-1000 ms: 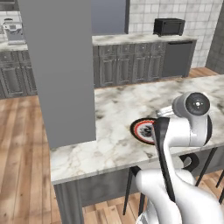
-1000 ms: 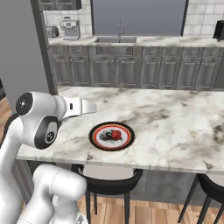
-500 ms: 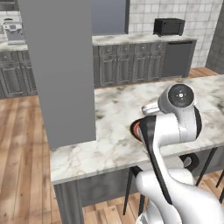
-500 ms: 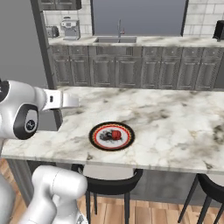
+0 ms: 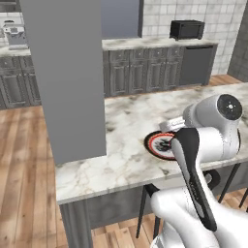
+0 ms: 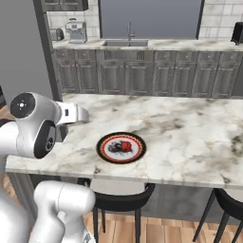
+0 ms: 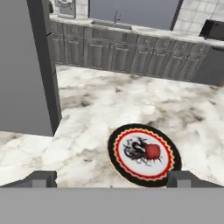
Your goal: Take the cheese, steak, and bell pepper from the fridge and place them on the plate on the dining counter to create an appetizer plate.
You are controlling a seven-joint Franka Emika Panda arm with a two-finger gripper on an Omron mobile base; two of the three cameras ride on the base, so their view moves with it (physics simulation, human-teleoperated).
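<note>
One red item is seen on the plate [image 7: 144, 154], lying right of centre on the white middle; by its rounded shape it is judged to be the pepper [image 7: 152, 151], though the stem cannot be made out. No cheese or steak is seen on the plate, so two of the three items are judged to be left in the fridge. The plate rests on the counter [image 6: 190, 128], near its front edge and well apart from the pillar [image 5: 68, 77]. The gripper [image 7: 111, 178] is held above the counter on the near side of the plate, its tips spread wide with nothing between them. The step in hand is judged to be the return for the next item. The arm is best lifted clear before the base is turned, so that the plate is not brushed and the pepper is not rolled. The pillar is to be given room, and the jaws are best left wide for the next pick
</note>
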